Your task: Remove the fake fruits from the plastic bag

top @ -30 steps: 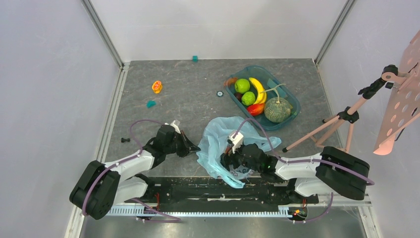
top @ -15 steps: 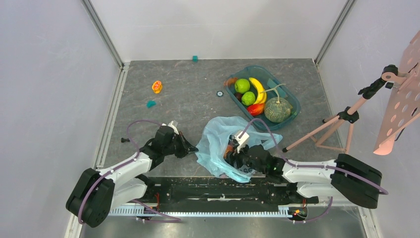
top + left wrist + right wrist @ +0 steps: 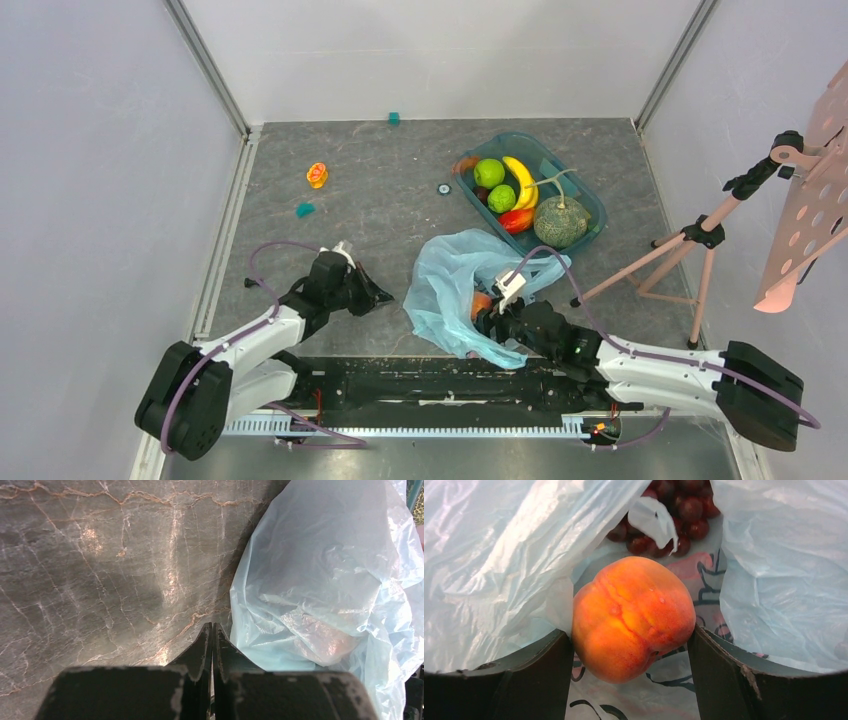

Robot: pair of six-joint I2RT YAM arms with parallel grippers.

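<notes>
The light-blue plastic bag (image 3: 448, 285) lies crumpled on the table in front of both arms. My right gripper (image 3: 487, 318) reaches into its mouth and is shut on a pinkish-orange peach (image 3: 634, 617), one finger pressed to each side. Just behind the peach, a dark purple grape bunch (image 3: 674, 515) lies inside the bag (image 3: 499, 555). My left gripper (image 3: 213, 626) is shut on nothing, its tips on the table beside the bag's left edge (image 3: 320, 595). The netted melon (image 3: 560, 222) and two green apples (image 3: 489, 172) lie in the teal tray.
The teal tray (image 3: 592, 205) at the back right also holds a banana (image 3: 520, 180) and a red-orange mango (image 3: 516, 220). A pink tripod (image 3: 690, 240) stands to the right. A small orange toy (image 3: 317, 175) and a teal piece (image 3: 304, 209) lie at the back left.
My right gripper's jaws have narrowed from wide open onto the peach, and the arm has shifted right and nearer. The left gripper has drifted slightly left, still shut.
</notes>
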